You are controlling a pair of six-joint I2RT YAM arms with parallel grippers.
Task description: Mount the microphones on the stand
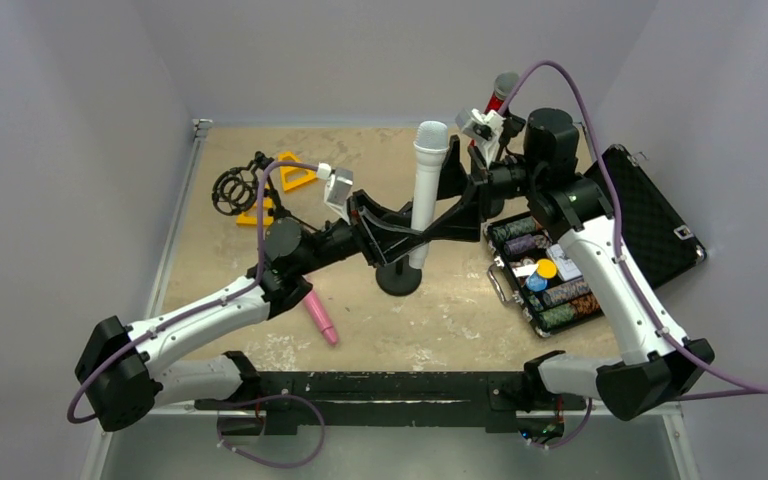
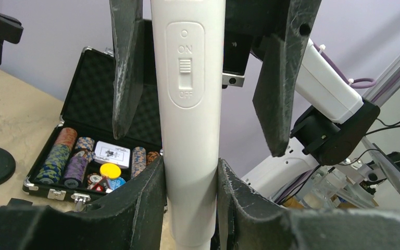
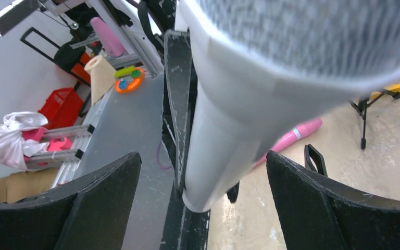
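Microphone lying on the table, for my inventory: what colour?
The microphone is pink, clearest in the top external view.

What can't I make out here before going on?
Lower end of the white microphone: left wrist view, cut by the bottom edge.
Its head: right wrist view, blurred.
Top of the stand: top view, behind that microphone and the left gripper.
Body of the red microphone: top view, behind the right arm.
One end of the pink microphone: top view, under the left arm.
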